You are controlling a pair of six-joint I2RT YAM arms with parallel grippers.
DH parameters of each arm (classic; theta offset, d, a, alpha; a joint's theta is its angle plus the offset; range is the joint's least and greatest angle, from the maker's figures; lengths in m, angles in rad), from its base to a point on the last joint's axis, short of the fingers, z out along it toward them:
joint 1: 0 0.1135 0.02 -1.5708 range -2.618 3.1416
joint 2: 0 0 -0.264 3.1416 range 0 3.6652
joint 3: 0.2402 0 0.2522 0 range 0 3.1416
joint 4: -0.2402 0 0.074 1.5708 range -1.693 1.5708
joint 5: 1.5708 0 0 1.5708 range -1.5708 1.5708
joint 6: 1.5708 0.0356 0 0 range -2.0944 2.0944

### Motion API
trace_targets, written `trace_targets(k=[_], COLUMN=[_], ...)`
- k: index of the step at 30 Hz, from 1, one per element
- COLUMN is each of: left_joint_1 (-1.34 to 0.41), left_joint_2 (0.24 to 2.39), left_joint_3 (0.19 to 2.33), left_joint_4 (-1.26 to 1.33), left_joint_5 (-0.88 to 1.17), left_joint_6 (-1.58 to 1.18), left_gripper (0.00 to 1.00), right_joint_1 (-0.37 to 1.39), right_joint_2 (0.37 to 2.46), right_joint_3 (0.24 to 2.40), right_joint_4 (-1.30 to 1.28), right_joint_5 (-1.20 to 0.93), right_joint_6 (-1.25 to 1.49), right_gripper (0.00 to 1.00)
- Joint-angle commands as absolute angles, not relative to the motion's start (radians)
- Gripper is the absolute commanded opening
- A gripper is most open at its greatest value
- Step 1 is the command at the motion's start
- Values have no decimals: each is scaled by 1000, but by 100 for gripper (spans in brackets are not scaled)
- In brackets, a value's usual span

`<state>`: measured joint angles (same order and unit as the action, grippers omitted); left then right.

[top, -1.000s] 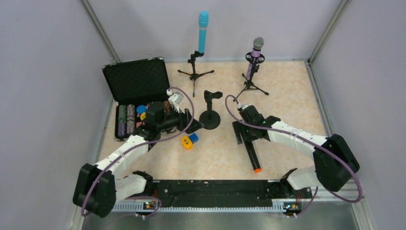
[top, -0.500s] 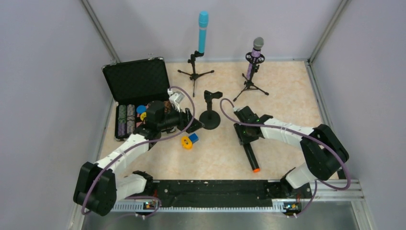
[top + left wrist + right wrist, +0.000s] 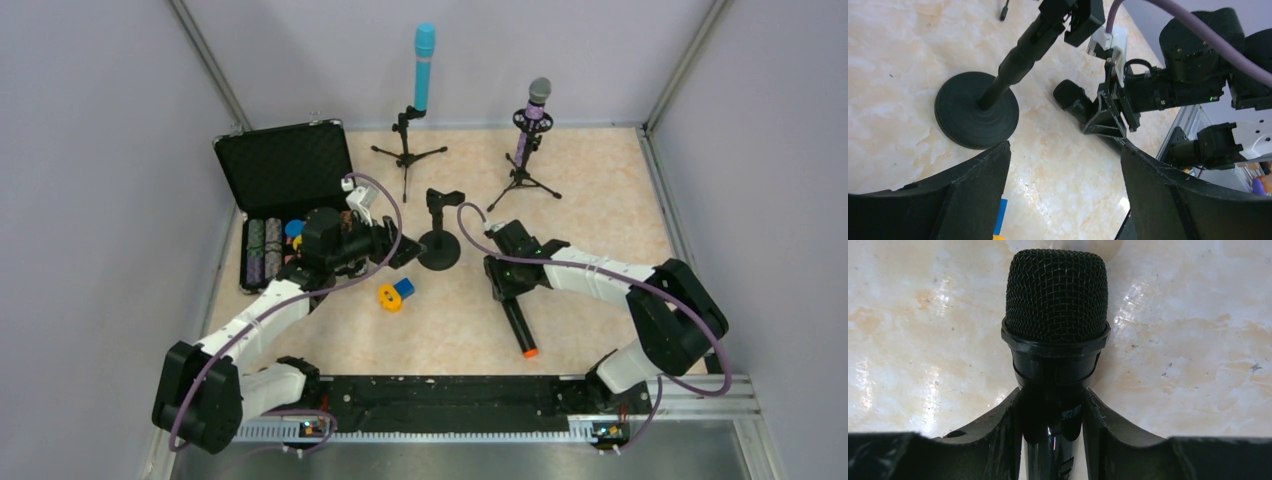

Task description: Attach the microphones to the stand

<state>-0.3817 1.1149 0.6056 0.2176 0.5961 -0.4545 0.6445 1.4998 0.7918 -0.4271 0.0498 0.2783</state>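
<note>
Right gripper (image 3: 503,277) (image 3: 1053,407): fingers clamped on the black stick mic with orange end (image 3: 521,328) (image 3: 1057,295), one on each side of the handle just below the mesh grille. The mic lies low over the beige marble-look tabletop (image 3: 600,200), grille toward 12, orange tip toward 6. It's at about 4 o'clock from the black round-base desk stand (image 3: 438,247) (image 3: 977,110), and apart from it.

Left gripper (image 3: 400,250) (image 3: 1064,150): fingers spread wide, nothing between them. It sits just beside the stand base, at its 9 o'clock.

The stand's top clip has no mic in it.

All light-blue mic (image 3: 424,66): upright in the black tripod stand (image 3: 406,150) at table 12 o'clock.

Glittery purple mic with silver grille (image 3: 533,112): in the second tripod stand (image 3: 521,180), at 1 o'clock.

Open black case with poker chips (image 3: 285,170): 10 o'clock.

Small orange-and-blue object (image 3: 395,293): at 7 o'clock from the stand base.
</note>
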Motion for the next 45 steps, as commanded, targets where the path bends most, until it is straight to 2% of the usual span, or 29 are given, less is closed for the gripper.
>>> trace_targets(k=[1, 8, 19, 28, 37, 45], left_joint_1=[-385, -386, -384, -384, -384, -384], left_joint_2=[1117, 1170, 1140, 1122, 1097, 1099], left_joint_3=[617, 644, 639, 578, 575, 646], left_joint_4=[354, 374, 371, 525, 605, 547], left_joint_5=[565, 577, 510, 541, 548, 557], left_joint_6=[-531, -575, -523, -360, -184, -117], left_gripper=[85, 85, 86, 87, 88, 87], right_joint_1=[637, 637, 637, 637, 637, 637], right_joint_2=[1468, 1315, 1061, 993, 927, 913], right_joint_3=[775, 689, 636, 648, 657, 690], right_joint_4=[-343, -259, -90, 34, 173, 268], right_joint_5=[5, -25, -104, -178, -208, -200], right_joint_6=[256, 263, 221, 205, 61, 63], right_gripper=[0, 0, 0, 0, 0, 0])
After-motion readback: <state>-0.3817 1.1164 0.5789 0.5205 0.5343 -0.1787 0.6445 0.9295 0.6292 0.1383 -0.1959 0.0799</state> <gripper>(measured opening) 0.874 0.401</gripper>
